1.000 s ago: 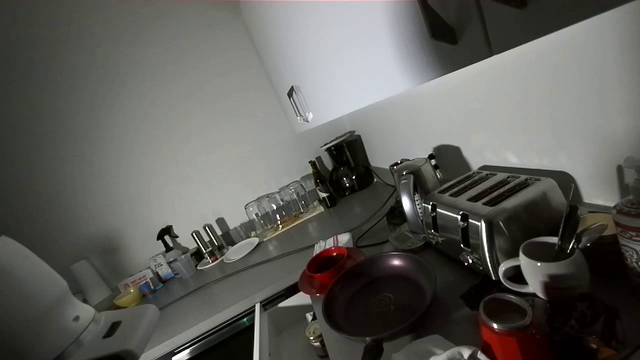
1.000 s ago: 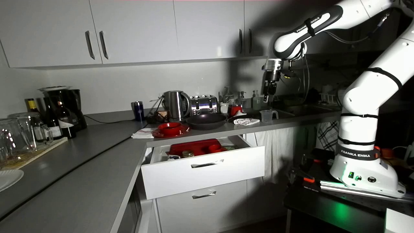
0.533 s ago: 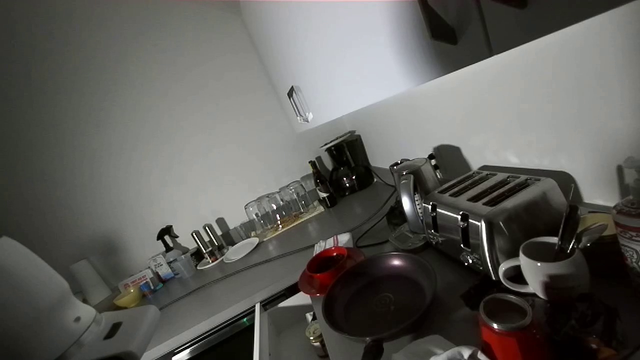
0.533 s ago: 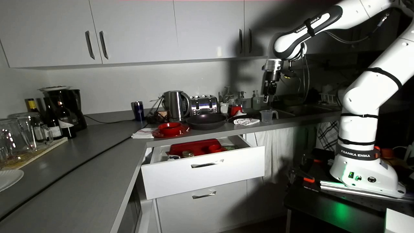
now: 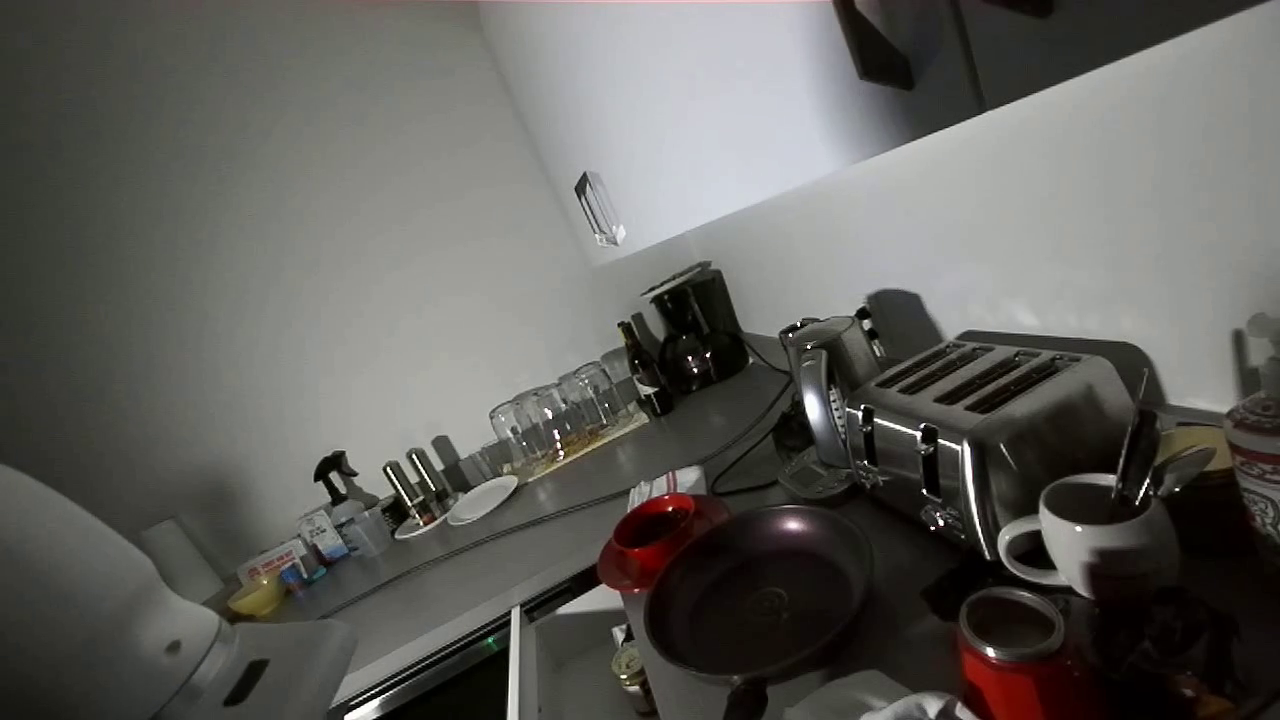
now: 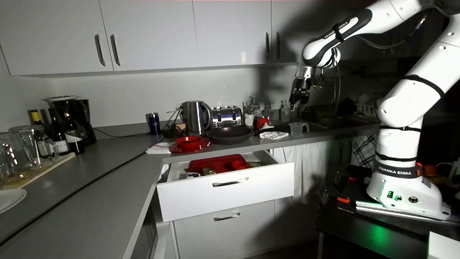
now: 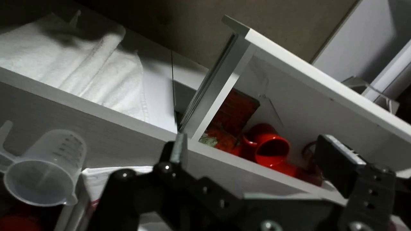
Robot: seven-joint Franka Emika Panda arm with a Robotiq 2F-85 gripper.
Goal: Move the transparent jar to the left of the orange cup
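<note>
The transparent jar, a clear greyish plastic jug with a handle, stands on the counter's front edge in an exterior view (image 6: 296, 129) and at the left of the wrist view (image 7: 48, 170). A round red cup with a dark inside sits on a red plate in both exterior views (image 5: 652, 524) (image 6: 189, 144). Another red cup (image 7: 273, 150) is in the open drawer. I cannot tell which is the orange cup. My gripper (image 6: 297, 105) hangs tilted above the jar, apart from it. In the wrist view the gripper (image 7: 257, 154) is open and empty, its fingers wide apart.
A black pan (image 6: 230, 134), red canister (image 6: 261, 123), folded cloth (image 6: 274, 135) and toaster (image 6: 226, 117) stand along the counter. The drawer (image 6: 226, 187) is pulled out below it. A white mug (image 5: 1110, 545) is beside the toaster. Drinking glasses (image 6: 25, 147) stand far left.
The arm has shifted slightly and the gripper has tilted, its tips now swung away from vertical. The jar, cups and other objects have not moved.
</note>
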